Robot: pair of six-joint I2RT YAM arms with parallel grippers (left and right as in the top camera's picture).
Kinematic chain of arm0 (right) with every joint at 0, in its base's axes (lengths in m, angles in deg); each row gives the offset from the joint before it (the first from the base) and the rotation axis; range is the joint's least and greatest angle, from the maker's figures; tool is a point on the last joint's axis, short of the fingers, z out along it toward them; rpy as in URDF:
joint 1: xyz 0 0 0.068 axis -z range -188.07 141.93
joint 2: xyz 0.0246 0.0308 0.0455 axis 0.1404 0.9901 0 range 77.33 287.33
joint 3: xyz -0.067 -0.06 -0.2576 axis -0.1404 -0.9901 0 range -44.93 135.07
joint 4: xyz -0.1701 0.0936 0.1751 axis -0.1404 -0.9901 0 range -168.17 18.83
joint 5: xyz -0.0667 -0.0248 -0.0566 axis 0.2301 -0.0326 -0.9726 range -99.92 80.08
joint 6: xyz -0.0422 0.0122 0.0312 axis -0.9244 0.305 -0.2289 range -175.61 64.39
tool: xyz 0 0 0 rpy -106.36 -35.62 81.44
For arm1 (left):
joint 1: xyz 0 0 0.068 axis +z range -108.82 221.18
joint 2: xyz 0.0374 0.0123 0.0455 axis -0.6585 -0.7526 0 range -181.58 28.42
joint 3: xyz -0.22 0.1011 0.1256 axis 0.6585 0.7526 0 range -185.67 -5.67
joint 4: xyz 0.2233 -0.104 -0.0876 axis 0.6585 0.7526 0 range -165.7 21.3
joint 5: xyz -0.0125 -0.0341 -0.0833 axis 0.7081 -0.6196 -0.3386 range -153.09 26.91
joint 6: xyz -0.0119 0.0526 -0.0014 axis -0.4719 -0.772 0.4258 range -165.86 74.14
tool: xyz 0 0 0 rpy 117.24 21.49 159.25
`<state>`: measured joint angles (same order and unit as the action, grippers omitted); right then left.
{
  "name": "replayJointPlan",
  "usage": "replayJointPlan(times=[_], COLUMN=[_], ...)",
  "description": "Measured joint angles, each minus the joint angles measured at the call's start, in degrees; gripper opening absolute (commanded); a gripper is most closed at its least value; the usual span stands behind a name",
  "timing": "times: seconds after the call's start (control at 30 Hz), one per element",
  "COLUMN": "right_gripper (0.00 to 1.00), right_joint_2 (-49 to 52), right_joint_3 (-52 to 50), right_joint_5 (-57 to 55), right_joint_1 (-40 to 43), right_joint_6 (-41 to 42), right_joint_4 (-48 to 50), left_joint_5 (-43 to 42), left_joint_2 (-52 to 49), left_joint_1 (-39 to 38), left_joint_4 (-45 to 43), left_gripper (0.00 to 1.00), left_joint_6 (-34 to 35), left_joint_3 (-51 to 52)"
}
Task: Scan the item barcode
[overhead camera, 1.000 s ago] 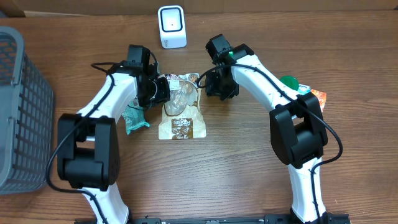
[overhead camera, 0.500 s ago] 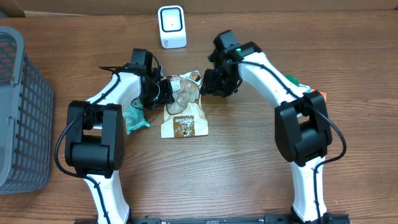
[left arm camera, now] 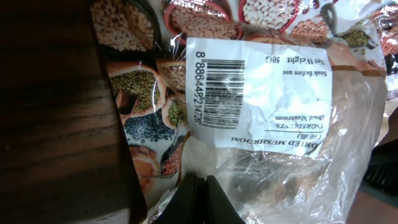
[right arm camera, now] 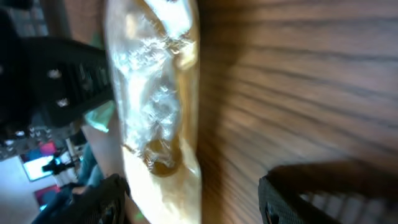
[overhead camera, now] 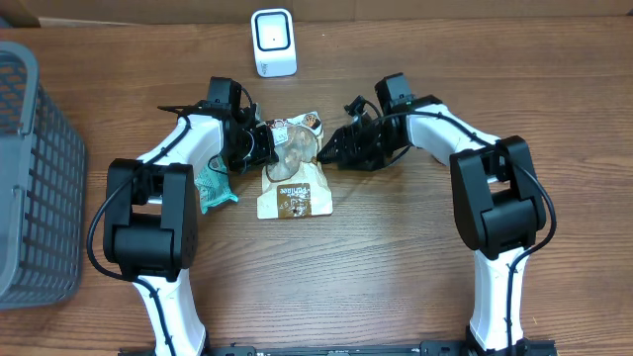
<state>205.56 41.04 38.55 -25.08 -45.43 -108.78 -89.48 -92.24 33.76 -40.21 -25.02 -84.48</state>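
A clear bag of dried mushrooms [overhead camera: 290, 176] lies on the wooden table below the white scanner [overhead camera: 273, 42]. My left gripper [overhead camera: 263, 146] is shut on the bag's upper left edge. In the left wrist view the closed fingertips [left arm camera: 199, 198] pinch the plastic, and the white label with the barcode [left arm camera: 219, 78] faces the camera. My right gripper [overhead camera: 332, 152] stands open just right of the bag's top. In the right wrist view its fingers [right arm camera: 107, 198] are spread wide, with the bag [right arm camera: 158, 112] ahead of them and not gripped.
A grey mesh basket [overhead camera: 35, 168] stands at the left edge of the table. A teal packet [overhead camera: 213, 188] lies beside the left arm, left of the bag. The scanner stands at the table's far edge.
My right gripper has opened, let go of the bag's top right corner and stayed close beside the bag. The left gripper stays shut on the bag.
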Motion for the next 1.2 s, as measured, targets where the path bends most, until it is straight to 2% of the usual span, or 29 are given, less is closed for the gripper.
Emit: replayJointPlan(times=[0.33,0.47,0.53,0.6,0.87,1.07,1.2], right_gripper=[0.65,0.49,0.41,0.28,0.25,0.14,0.05], right_joint_2=[-1.3,-1.3,-1.3,-1.3,-1.2,-1.2,-1.2], right_joint_3=[-7.8,-8.6,-8.8,-9.1,-9.5,-9.5,-9.5], right_joint_5=[3.2,1.9,0.9,0.2,-0.5,0.0,0.0], right_joint_1=[-5.8,-8.0,-8.3,-8.2,-6.3,-4.4,-4.3], right_joint_6=[13.6,17.5,18.6,19.1,18.6,16.5,15.6], right_joint_4=[18.7,22.9,23.4,23.3,20.9,19.5,19.3], left_joint_5=[0.0,0.0,0.0,0.0,-0.9,-2.1,-1.4], left_joint_2=[0.0,0.0,0.0,0.0,-0.2,-0.4,-0.5], left_joint_1=[0.0,0.0,0.0,0.0,0.0,0.1,1.3], left_joint_4=[0.0,0.0,0.0,0.0,-0.3,-0.2,5.2], left_gripper=[0.04,0.04,0.05,0.04,0.04,0.04,0.04], left_joint_6=[0.0,0.0,0.0,0.0,0.0,-0.2,-2.4], left_joint_3=[0.0,0.0,0.0,0.0,0.0,0.0,-1.4])
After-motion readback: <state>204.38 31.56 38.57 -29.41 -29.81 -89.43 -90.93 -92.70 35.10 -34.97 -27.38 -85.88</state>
